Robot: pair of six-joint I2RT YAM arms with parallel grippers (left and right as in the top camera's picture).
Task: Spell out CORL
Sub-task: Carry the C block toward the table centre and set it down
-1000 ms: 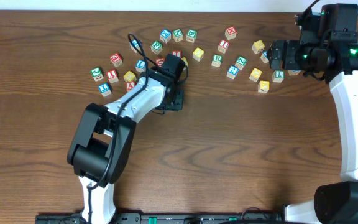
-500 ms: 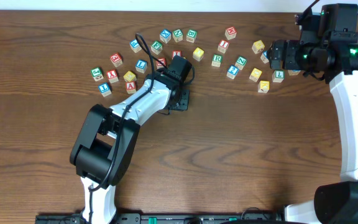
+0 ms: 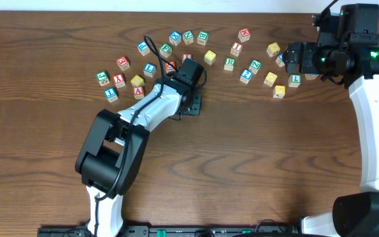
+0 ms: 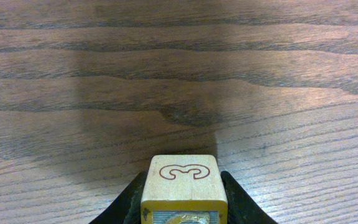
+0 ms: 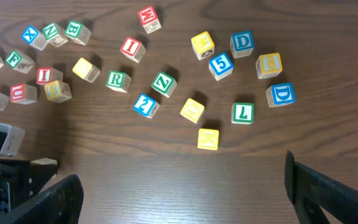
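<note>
My left gripper (image 3: 192, 104) is shut on a yellow block (image 4: 181, 180) with a red outlined 3 on its upper face. It holds the block low over bare wood just below the scattered letter blocks. In the overhead view the block is hidden under the gripper. My right gripper (image 5: 182, 193) is open and empty, and hovers at the right end of the scatter (image 3: 295, 58). A green R block (image 5: 117, 79) and a green L block (image 5: 243, 112) lie among the blocks. I cannot pick out an O block.
Several coloured letter blocks lie in an arc across the far half of the table, from a green one at the left (image 3: 102, 78) to the cluster near a yellow block (image 3: 279, 91) at the right. Two blue D blocks (image 5: 281, 94) lie near the L.
My left gripper has moved a little to the right with the yellow C block in it. The right arm has not moved.
</note>
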